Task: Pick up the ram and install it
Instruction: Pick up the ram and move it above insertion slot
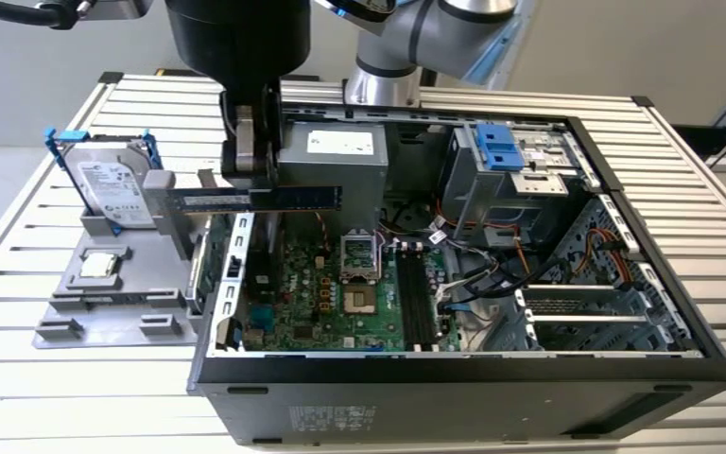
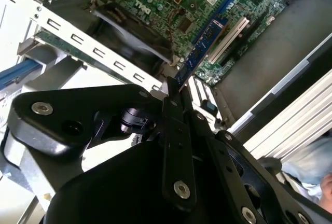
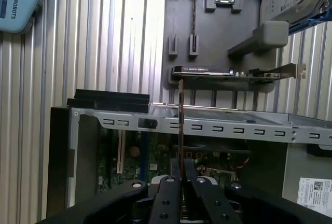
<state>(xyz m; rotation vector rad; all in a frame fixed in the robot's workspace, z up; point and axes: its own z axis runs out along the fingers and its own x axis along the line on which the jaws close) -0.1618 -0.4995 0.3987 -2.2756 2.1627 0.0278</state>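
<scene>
The gripper (image 1: 257,180) is clenched on the ram (image 1: 300,197), its 2 fingers pinching the dark-blue stick near the middle and holding it on edge with its length about level. From where I stand, the stick hangs in the air above the open computer case (image 1: 464,364), over the wall on the exterior view's left, touching nothing but the fingers. 1 end pokes out toward the grey tray (image 1: 98,293) with the hard drive (image 1: 111,184), and the other reaches in over the motherboard (image 1: 325,303). In the second wrist view the ram (image 2: 199,53) juts out past the gripper (image 2: 174,99) with the green board far beneath it. So the pick-up looks done and the carry toward the board is the step in hand; nothing is seated yet. The long dark memory slots (image 1: 414,293) sit well apart from the stick and run across its present line, so I reckon the install calls for a turn to match them, then a square, steady press down.
</scene>
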